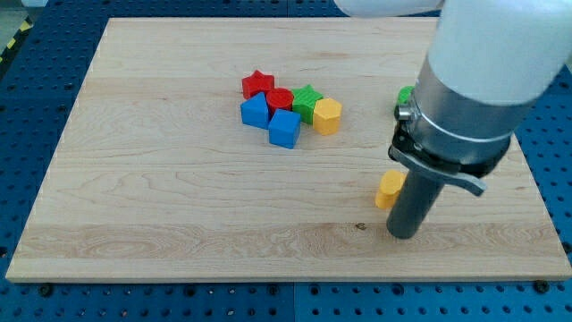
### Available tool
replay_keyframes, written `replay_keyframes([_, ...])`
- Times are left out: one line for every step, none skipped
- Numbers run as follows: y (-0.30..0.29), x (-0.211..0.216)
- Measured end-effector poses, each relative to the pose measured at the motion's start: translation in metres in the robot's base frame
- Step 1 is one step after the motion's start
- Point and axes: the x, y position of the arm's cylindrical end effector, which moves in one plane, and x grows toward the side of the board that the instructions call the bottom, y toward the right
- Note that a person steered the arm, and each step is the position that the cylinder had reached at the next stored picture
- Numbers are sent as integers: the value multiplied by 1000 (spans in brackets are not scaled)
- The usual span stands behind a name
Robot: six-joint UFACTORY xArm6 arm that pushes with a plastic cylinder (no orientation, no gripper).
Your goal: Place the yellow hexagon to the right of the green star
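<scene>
The yellow hexagon [327,116] lies on the wooden board [179,206], touching the lower right side of the green star [307,101]. Both belong to a tight cluster near the view's top middle. My tip [404,235] rests on the board toward the view's lower right, well apart from the hexagon, below and right of it. A second small yellow block [389,190] sits just left of the rod, partly hidden by it; its shape is unclear.
The cluster also holds a red star [257,84], a red round block [280,98], a blue block [255,111] and a blue cube [284,129]. A green block [405,96] peeks out from behind the arm's body [474,80]. A blue perforated table surrounds the board.
</scene>
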Motion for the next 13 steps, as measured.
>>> replay_keyframes([-19,-10])
replay_keyframes([-81,-27])
replay_keyframes([-111,-63])
replay_keyframes([-107,-89])
replay_keyframes([-88,-99])
replay_keyframes([-79,-121])
replay_keyframes([-86,-135])
replay_keyframes([-84,-135])
replay_keyframes([-66,-135])
replay_keyframes([-55,-137])
replay_keyframes([-55,-144])
replay_keyframes([-55,-144])
replay_keyframes([-51,-141])
